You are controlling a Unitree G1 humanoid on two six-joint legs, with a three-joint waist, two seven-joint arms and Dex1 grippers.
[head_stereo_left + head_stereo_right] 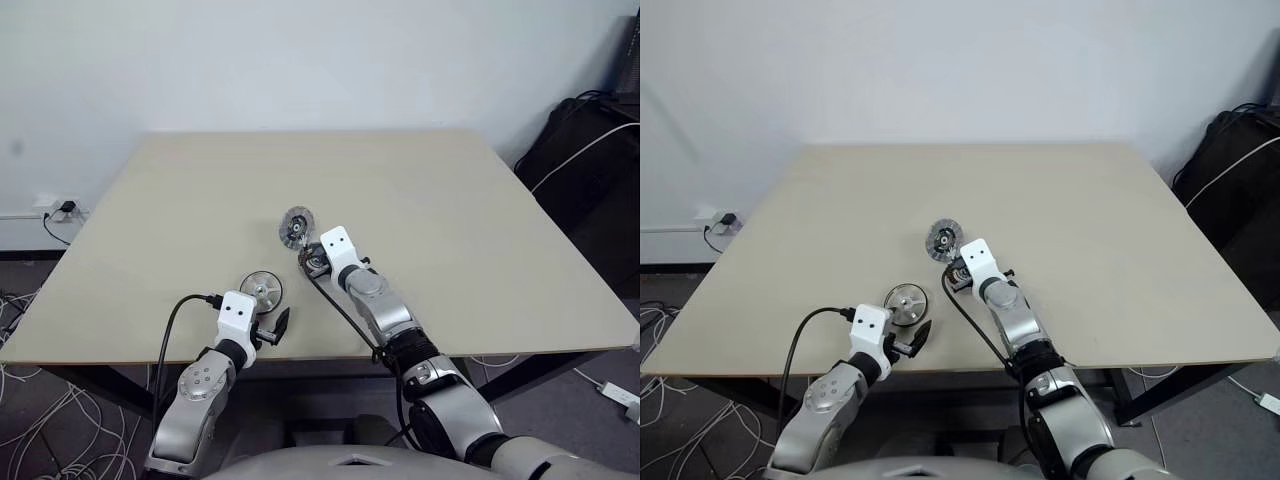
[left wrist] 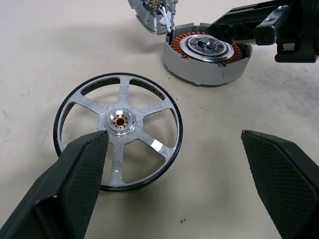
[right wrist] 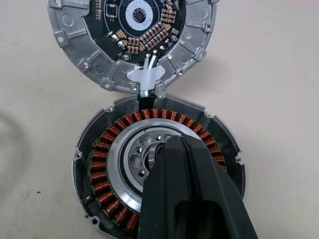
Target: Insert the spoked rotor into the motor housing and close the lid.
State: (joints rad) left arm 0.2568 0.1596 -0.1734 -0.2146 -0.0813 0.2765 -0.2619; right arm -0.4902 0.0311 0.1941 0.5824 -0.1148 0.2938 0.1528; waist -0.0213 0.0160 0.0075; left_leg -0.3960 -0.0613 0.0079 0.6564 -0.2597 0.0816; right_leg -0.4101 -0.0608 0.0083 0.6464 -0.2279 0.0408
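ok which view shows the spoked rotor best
The left wrist view: the spoked rotor lies flat on the table, rim, spokes and hub all plain, beside one left finger. Both eye views show it as a small silver disc near the left tool.

The spoked rotor [image 2: 118, 158] is silver with a dark rim and brassy hub. The motor housing [image 3: 158, 174] shows copper-orange windings; its lid [image 3: 133, 41] seems grey, on a beige bench [image 1: 480, 220].
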